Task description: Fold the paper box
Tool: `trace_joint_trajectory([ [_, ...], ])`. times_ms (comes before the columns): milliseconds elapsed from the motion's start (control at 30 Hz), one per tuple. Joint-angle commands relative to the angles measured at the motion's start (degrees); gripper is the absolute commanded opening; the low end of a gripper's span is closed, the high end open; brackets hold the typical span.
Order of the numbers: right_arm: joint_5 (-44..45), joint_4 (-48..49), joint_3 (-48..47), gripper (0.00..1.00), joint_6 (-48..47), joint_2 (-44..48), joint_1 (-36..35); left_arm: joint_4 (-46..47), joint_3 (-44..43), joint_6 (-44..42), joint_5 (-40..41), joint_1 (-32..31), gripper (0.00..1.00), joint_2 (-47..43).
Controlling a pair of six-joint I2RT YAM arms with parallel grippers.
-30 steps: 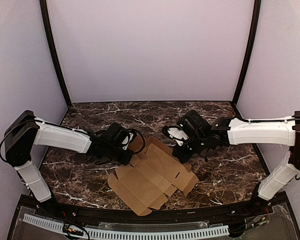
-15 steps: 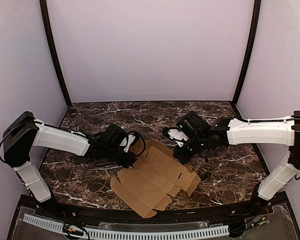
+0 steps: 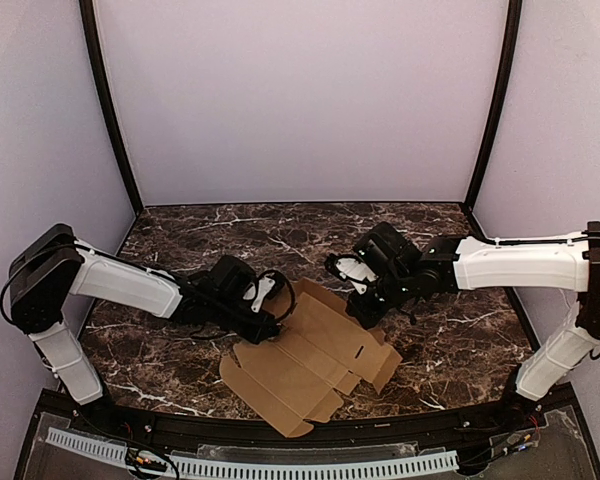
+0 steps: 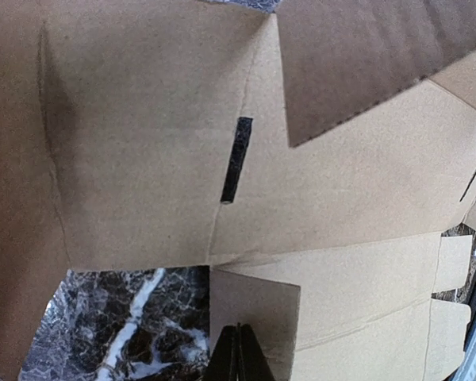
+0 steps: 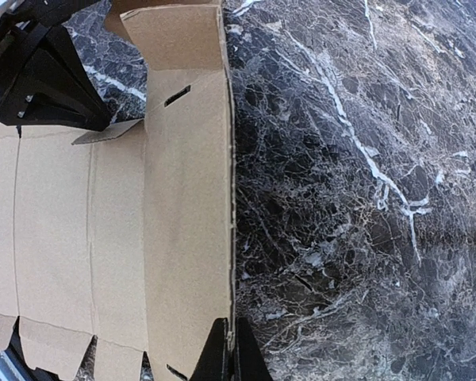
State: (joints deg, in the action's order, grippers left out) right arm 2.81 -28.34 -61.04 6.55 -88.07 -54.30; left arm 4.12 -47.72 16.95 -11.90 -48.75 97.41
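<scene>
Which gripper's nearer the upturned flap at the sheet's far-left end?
Left. The left gripper is beside the flap; the right gripper pinches the opposite edge of the paper box.

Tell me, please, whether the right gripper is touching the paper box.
Touching. The right wrist view shows the right gripper closed on the paper box, whose long edge runs straight in between the fingertips.

No writing, label, brand, number or sign can be read; only plain brown card is seen on the paper box (image 3: 315,355), and only veining on the tabletop (image 3: 460,345).
</scene>
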Motion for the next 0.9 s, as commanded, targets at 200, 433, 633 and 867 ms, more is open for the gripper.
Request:
trace_joint_trajectory([
  [200,0.35,1.45,0.67,0.00,1.36,-0.43,0.43,2.34,0.64,1.83,-1.08,-2.45,0.00,3.30],
  [433,0.06,1.53,1.59,0.00,1.59,-0.13,0.34,3.31,1.52,2.69,2.25,-3.06,0.00,5.54],
  [633,0.54,1.38,1.38,0.00,1.24,-0.08,0.34,3.16,1.24,2.61,2.83,-3.14,0.00,5.49],
  [867,1.89,0.95,0.67,0.00,-0.17,-0.32,0.28,2.39,1.29,1.96,2.96,-3.12,0.00,0.30],
])
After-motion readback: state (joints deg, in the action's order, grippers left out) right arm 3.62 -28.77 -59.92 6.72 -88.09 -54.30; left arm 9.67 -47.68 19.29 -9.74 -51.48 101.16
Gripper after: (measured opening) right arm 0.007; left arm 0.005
